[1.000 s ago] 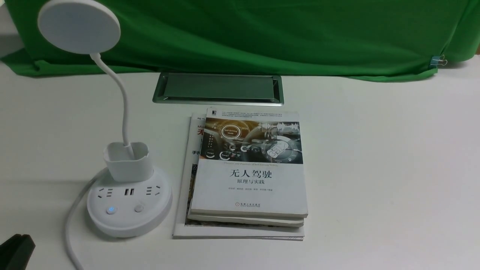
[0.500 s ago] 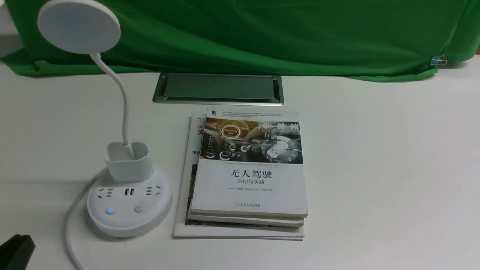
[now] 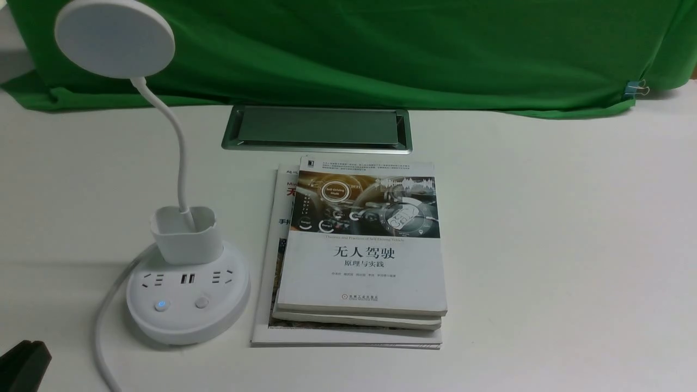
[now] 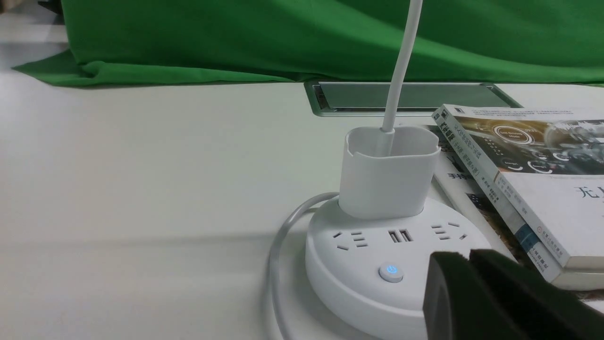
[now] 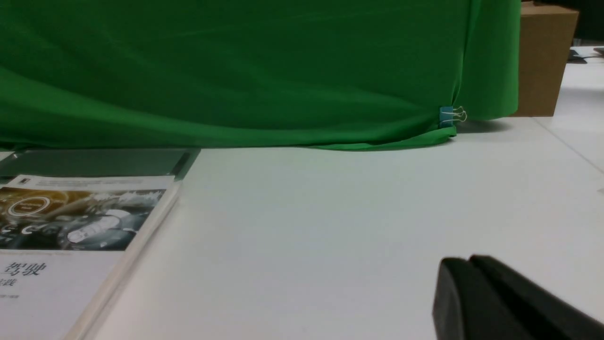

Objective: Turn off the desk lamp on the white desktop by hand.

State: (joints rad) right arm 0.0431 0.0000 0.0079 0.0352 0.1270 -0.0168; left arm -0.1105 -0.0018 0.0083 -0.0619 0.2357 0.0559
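Observation:
The white desk lamp (image 3: 185,239) stands at the left of the white desktop (image 3: 544,245). Its disc head (image 3: 114,37) is at the top left. Its round base (image 3: 188,299) carries a button lit blue (image 3: 161,305) and a plain button (image 3: 202,302). In the left wrist view the base (image 4: 377,264) and the lit button (image 4: 391,272) are close. My left gripper (image 4: 469,257) is shut and empty, in front of the base; its tip shows at the front view's bottom left corner (image 3: 24,362). My right gripper (image 5: 467,262) is shut, empty, over bare desk.
A stack of books (image 3: 359,250) lies just right of the lamp base. A silver-rimmed cable hatch (image 3: 317,129) sits behind them. The lamp's white cable (image 3: 103,326) curls round the base's left side. A green cloth backdrop (image 3: 381,49) closes the far edge.

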